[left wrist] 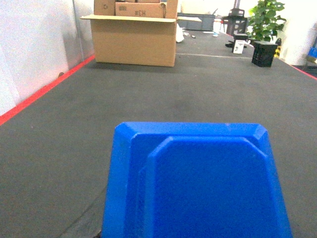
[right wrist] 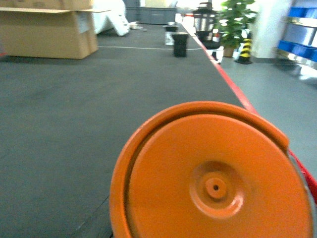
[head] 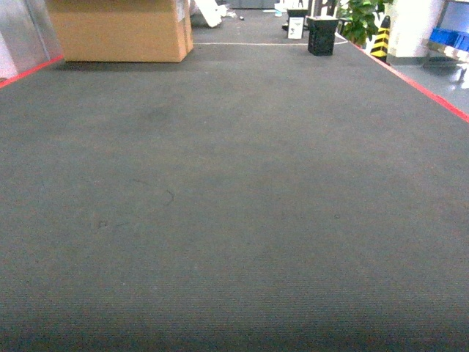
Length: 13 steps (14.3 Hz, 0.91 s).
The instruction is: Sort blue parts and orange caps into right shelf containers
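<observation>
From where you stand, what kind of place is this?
Probably a warehouse or workshop floor: wide dark carpet edged with red floor tape, a large cardboard box against the back, and blue bins on a metal shelf to the right.

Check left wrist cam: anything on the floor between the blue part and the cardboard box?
Nothing. In the left wrist view, only bare dark carpet runs from the blue part up to the cardboard box. The head view shows the same open carpet.

Even indoor light; head view clear, right wrist view blurred.
</observation>
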Motion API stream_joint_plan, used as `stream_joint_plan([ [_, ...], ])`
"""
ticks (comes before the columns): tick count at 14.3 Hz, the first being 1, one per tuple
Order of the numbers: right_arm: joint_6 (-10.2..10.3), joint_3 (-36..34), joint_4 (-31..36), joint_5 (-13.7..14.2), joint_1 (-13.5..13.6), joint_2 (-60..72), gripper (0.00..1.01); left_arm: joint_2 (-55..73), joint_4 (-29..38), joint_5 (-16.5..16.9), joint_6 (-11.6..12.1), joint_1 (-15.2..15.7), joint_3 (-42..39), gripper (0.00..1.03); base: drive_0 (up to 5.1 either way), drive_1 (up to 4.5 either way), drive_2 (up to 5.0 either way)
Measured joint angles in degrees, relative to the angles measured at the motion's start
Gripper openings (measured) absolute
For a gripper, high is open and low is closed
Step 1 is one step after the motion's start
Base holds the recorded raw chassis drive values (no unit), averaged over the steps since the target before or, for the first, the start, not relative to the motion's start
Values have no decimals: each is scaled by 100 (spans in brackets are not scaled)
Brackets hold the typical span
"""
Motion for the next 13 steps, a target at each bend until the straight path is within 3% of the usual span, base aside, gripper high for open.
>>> stream_joint_plan([
  [1, 9, -66, -26, -55, -262, -94, 45, -103, -11, 70, 2, -26, -98, 43, 0, 0, 0],
  [6, 15, -302, -243, -157, -227, -555, 45, -542, -138, 98, 2, -50, -417, 43, 0, 0, 0],
  [7, 15, -332, -282, -157, -227, -643, 45, -855, -575, 101, 2, -52, -426, 43, 0, 0, 0],
  [8, 15, -334, -638, -151, -227, -879, 45, -1266, -964, 103, 2, -52, -516, 43, 0, 0, 0],
  [9, 20, -516, -1150, -155, -227, -1486, 45, -1451, -887, 87, 2, -52, -544, 43, 0, 0, 0],
  [13, 20, -507, -1099, -155, -227, -1694, 45, -1593, -949, 98, 2, -52, -710, 43, 0, 0, 0],
])
